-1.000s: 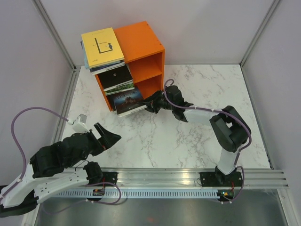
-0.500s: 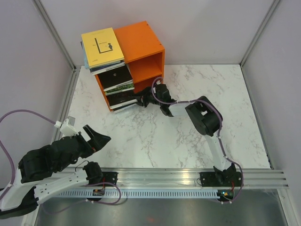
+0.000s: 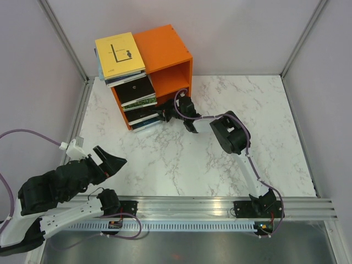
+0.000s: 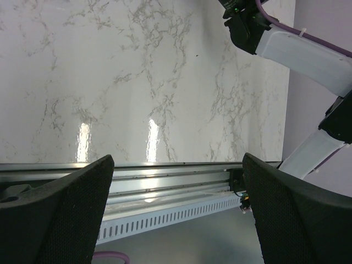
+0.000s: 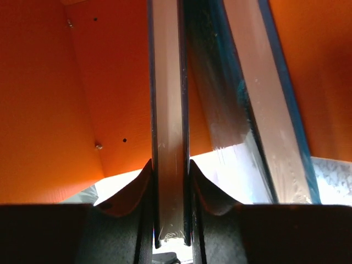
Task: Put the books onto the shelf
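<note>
Both arms [image 3: 55, 190] show black joints, white links and purple cables [image 3: 27, 132].

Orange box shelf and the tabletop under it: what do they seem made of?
Orange box shelf: probably painted wood or board, matte, with flat panels and small screw holes inside. White grey-veined tabletop: marble-look stone or laminate, glossy, showing light reflections.

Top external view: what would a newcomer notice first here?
The bright orange shelf stands at the far left, with a yellow book lying on top. The right gripper, at the lower compartment, is shut on a thin book. The left gripper hangs open at the near left.
</note>
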{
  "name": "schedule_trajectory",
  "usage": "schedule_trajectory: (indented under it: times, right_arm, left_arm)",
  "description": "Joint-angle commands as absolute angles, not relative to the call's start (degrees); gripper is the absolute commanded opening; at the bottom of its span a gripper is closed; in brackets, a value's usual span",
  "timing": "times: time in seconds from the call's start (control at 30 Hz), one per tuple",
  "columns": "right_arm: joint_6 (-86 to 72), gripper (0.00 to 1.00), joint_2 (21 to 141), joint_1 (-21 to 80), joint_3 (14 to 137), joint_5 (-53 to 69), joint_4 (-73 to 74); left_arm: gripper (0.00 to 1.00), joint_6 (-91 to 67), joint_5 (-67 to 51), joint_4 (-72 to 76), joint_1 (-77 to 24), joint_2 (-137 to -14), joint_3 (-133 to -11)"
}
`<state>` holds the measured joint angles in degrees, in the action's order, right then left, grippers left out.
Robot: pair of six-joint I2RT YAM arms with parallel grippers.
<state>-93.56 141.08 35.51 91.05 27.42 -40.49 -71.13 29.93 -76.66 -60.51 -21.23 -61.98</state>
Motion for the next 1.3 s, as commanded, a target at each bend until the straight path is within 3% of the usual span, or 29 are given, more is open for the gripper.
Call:
schedule_trajectory:
  times: [0.0,0.03,0.07,0.1,0.77,0.87,0.9,1.0,1.27]
  right_arm:
    - [-93.52,0.04,140.80,36.39,94.05,30.49,-43.95]
    - [-92.73,0.28,140.37,36.47,92.74,31.28,-43.68]
    - [-92.12,0.39,139.06,36.39,91.94,31.64,-43.07]
    - [-91.24,0.98,138.26,36.39,91.06,31.90,-41.24]
    - [-78.49,0.98,126.48,34.89,78.23,38.23,-25.31]
    - [-78.14,0.92,126.04,34.89,77.61,38.32,-25.31]
    - [-78.13,0.82,126.12,34.98,77.69,38.32,-25.40]
    - [-78.57,0.70,126.82,34.89,78.22,38.32,-26.10]
    - [-83.23,0.59,129.29,35.24,81.03,38.50,-30.85]
  left_arm:
    - [1.00,-73.13,32.70,-81.56,-60.82,-20.66,-63.54]
    - [1.00,-73.13,32.70,-81.56,-60.82,-20.65,-63.63]
    - [1.00,-73.13,32.70,-81.56,-60.82,-20.74,-63.72]
    - [1.00,-73.13,32.70,-81.56,-60.82,-20.66,-63.81]
    - [1.00,-73.13,32.70,-82.09,-60.82,-21.36,-60.30]
    - [1.00,-77.61,34.19,-80.07,-60.82,-21.45,-59.42]
    - [1.00,-77.69,33.84,-79.46,-60.82,-21.62,-58.98]
    - [1.00,-77.78,33.05,-78.75,-60.82,-22.41,-58.27]
    - [1.00,-77.96,32.34,-76.99,-60.82,-23.55,-58.18]
